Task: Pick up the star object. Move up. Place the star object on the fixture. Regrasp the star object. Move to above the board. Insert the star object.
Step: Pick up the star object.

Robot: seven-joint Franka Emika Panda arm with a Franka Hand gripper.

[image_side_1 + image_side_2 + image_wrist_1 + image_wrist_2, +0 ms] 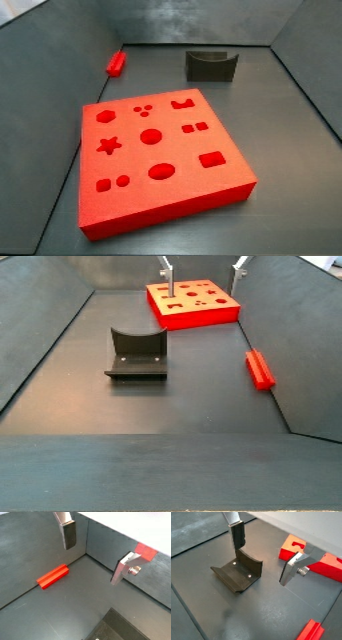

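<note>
The tool (261, 554) hangs open and empty above the fixture (238, 574), red board (314, 559) apparently beside it.

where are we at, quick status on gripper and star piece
Gripper open, empty, up above the floor, fingertips visible over the board. Star object lying by the side wall, untouched. Fixture bare. Nothing in the way.

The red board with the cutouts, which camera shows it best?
A side view shows the red board whole, every cutout visible. The far side view shows it small, under the open, empty hand. A wrist view catches only a corner.
</note>
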